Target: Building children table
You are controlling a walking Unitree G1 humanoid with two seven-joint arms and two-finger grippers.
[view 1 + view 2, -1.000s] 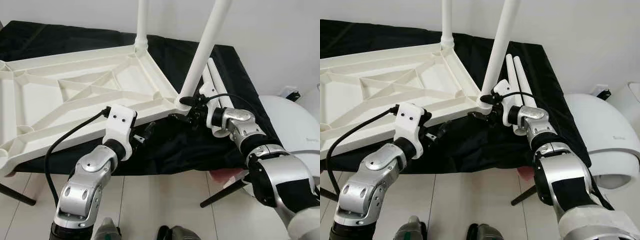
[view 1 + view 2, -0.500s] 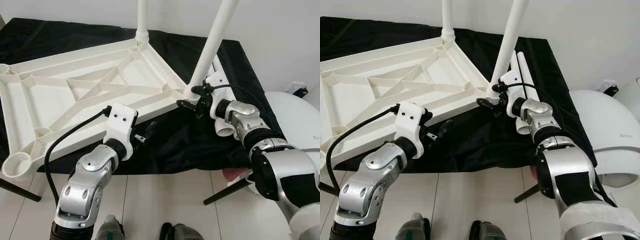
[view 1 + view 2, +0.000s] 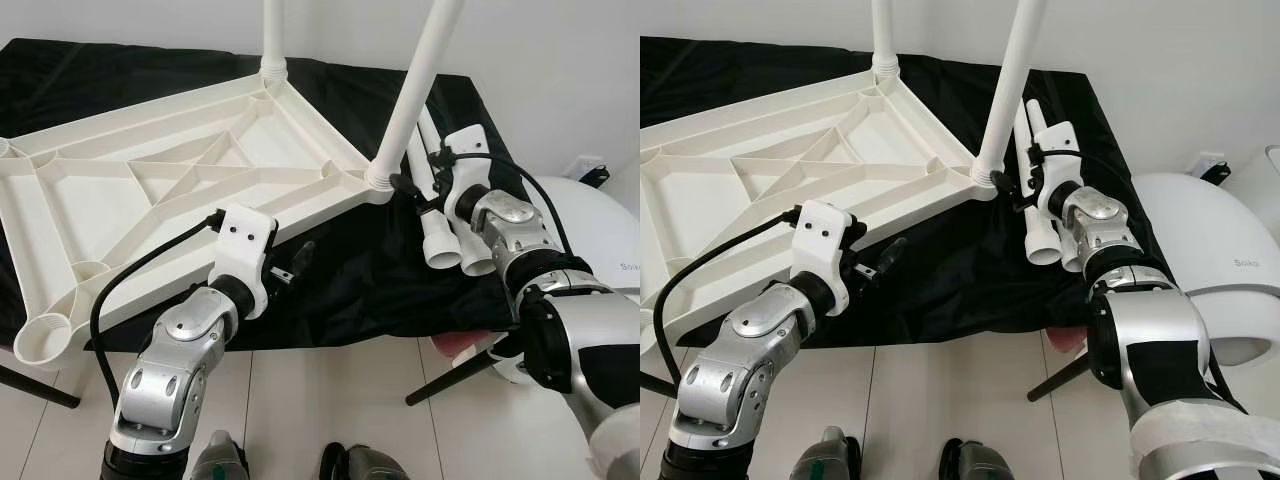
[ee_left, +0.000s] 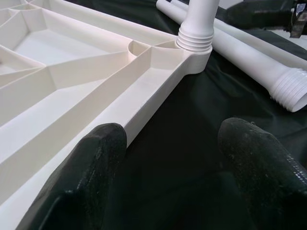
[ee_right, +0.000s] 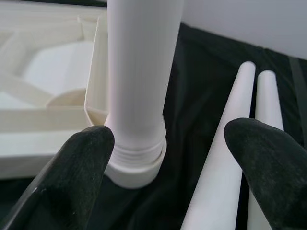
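An upturned white tabletop (image 3: 170, 190) lies on black cloth (image 3: 350, 280), two legs screwed in. The right gripper (image 5: 168, 177) hangs spread beside the near leg (image 3: 415, 90); the left gripper (image 4: 177, 182) is spread at the tabletop's edge.

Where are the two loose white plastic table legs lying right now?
In the left eye view, the two loose white plastic table legs lie side by side on the black cloth, right of the upturned white tabletop frame, beside the right pincer.
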